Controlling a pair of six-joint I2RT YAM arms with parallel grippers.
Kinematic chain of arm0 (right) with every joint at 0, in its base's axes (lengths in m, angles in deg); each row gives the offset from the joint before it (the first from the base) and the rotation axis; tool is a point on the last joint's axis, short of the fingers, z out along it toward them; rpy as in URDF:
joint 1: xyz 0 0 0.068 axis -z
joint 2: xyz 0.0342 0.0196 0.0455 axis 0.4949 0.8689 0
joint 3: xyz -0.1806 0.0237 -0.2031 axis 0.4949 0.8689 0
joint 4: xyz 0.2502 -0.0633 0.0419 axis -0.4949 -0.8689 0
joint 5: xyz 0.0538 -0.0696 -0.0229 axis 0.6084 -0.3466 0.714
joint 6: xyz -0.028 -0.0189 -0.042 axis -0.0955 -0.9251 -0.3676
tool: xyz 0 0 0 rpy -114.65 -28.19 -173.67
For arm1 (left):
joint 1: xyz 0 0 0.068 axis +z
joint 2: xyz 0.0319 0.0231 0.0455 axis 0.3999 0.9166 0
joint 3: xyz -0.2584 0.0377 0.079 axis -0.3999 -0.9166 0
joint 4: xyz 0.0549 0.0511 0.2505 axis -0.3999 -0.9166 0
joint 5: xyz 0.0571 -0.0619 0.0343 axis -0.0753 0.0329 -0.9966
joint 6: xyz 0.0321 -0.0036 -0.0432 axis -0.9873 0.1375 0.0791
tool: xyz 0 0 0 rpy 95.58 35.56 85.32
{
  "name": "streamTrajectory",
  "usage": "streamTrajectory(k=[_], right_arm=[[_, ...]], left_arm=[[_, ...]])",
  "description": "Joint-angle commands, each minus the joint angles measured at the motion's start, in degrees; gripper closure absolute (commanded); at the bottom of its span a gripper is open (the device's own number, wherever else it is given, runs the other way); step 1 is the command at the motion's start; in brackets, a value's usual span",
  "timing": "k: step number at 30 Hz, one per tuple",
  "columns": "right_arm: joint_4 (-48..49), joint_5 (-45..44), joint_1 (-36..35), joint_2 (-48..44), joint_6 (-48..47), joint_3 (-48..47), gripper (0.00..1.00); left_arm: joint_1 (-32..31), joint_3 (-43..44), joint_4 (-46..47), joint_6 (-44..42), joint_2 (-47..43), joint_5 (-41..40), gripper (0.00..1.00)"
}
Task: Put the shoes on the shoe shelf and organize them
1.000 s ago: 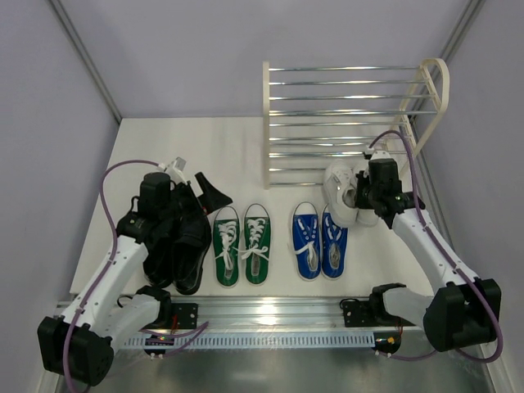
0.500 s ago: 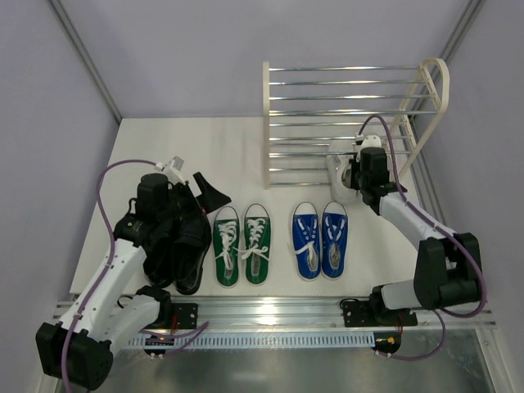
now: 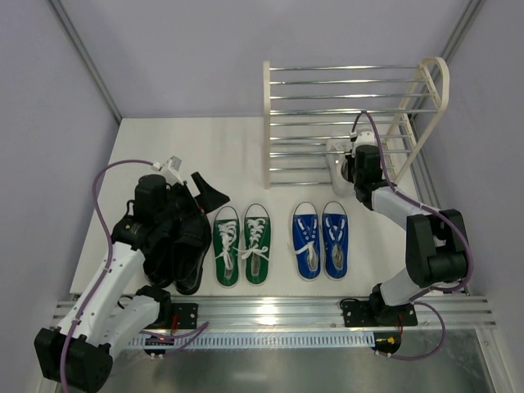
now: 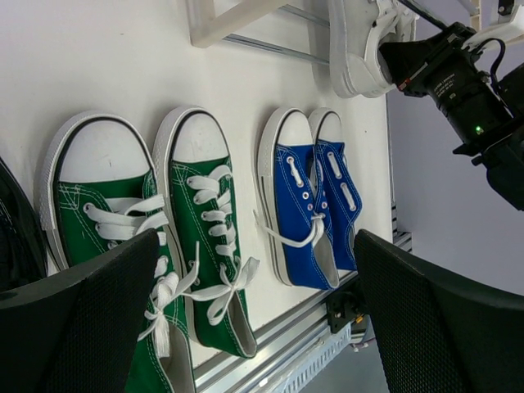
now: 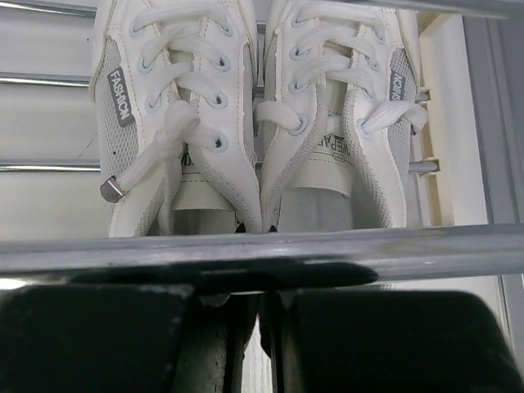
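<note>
white sneakers (image 5: pixel 172 98) | green sneakers (image 3: pixel 227 246), white laces and toes | blue sneakers (image 3: pixel 307 241), same | black shoes (image 3: pixel 188 250) | shelf (image 3: pixel 267 123): chrome rods, cream frames

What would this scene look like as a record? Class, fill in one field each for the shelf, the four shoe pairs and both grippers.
shoe shelf: far right of the table
white sneakers: side by side over the shelf's lower rods
right gripper: shut on the white sneakers' heels
left gripper: open, holding nothing
green sneakers: paired on table, mid-left
blue sneakers: paired, right of green
black shoes: far left, under left arm
</note>
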Motion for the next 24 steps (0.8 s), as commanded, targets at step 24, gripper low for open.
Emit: streamTrajectory(k=[24], right_arm=[[24.6,-2.8,4.1,8.8,-7.4,-4.7,0.96]], left_arm=[[-0.2,-0.6,2.2,-1.0,-1.5,-1.1,0.0]])
